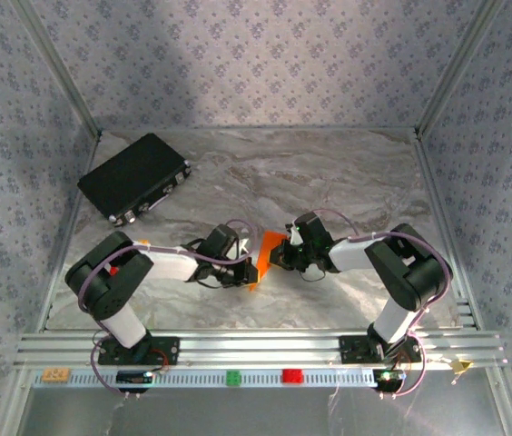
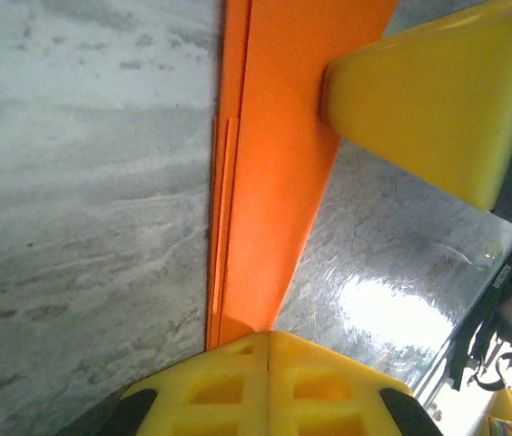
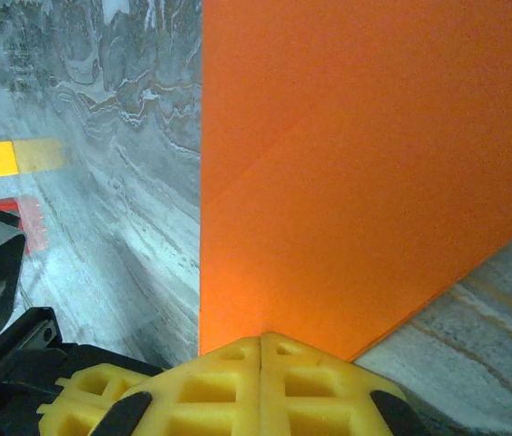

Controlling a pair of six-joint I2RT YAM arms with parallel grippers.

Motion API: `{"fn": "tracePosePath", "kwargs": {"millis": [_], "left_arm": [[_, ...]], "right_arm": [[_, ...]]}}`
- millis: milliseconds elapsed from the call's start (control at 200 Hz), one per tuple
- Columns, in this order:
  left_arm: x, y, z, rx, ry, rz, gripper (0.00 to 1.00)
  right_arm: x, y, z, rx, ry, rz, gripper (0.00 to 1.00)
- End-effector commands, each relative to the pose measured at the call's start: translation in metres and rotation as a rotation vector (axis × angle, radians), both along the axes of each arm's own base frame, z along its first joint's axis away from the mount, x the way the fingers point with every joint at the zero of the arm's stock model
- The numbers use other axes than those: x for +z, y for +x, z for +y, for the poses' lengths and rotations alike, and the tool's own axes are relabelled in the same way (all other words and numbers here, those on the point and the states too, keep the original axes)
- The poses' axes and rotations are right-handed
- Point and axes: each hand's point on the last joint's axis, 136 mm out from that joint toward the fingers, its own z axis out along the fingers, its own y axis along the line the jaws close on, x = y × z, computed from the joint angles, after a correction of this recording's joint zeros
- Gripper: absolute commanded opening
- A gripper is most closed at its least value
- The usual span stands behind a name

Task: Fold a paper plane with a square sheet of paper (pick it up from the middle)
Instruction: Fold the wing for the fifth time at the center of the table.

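The bright orange square sheet of paper [image 1: 265, 257] is folded into layers and held just above the marble table, between the two arms. My left gripper [image 1: 246, 272] is shut on its near end; in the left wrist view the yellow fingertips [image 2: 268, 343] pinch the paper [image 2: 279, 154], which runs up as a narrow strip with stacked edges. My right gripper [image 1: 280, 255] is shut on the far side. In the right wrist view its jaws [image 3: 262, 343] clamp a broad orange face [image 3: 365, 163] with a faint diagonal crease. One right finger [image 2: 438, 100] presses the strip.
A black rectangular case [image 1: 134, 177] lies at the back left of the table [image 1: 347, 173]. On the front rail sit a green block [image 1: 234, 377], a small red block [image 1: 291, 375] and a tan tag [image 1: 54, 373]. Patterned walls close in three sides.
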Motion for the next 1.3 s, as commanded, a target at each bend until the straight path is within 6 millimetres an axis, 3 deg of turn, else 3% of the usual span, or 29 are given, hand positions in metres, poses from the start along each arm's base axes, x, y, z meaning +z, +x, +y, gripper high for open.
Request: {"fn": "tracePosePath", "kwargs": {"millis": [0, 145, 250, 395, 510, 690, 1074, 1294], "left_arm": [[-0.026, -0.020, 0.018, 0.007, 0.075, 0.075, 0.00], [-0.028, -0.022, 0.020, 0.012, 0.080, 0.078, 0.00], [-0.028, -0.021, 0.020, 0.011, 0.083, 0.075, 0.00], [-0.029, -0.020, 0.020, 0.016, 0.088, 0.073, 0.00], [-0.028, -0.020, 0.021, 0.021, 0.091, 0.072, 0.00], [-0.028, -0.020, 0.021, 0.016, 0.090, 0.071, 0.00], [-0.030, -0.021, 0.022, 0.016, 0.090, 0.076, 0.00], [-0.030, -0.021, 0.021, 0.016, 0.089, 0.076, 0.00]], "right_arm": [[-0.001, 0.005, -0.008, -0.036, -0.026, -0.009, 0.03], [0.019, 0.003, 0.007, 0.016, 0.023, -0.053, 0.03], [0.024, -0.006, 0.019, 0.058, 0.044, -0.060, 0.03], [0.006, -0.025, 0.029, 0.104, 0.012, -0.026, 0.02], [-0.015, -0.031, 0.017, 0.081, -0.051, 0.003, 0.02], [-0.029, -0.017, -0.006, 0.001, -0.096, 0.025, 0.02], [-0.014, 0.019, -0.017, -0.053, -0.042, -0.011, 0.02], [0.012, 0.031, -0.016, -0.046, 0.015, -0.072, 0.04]]}}
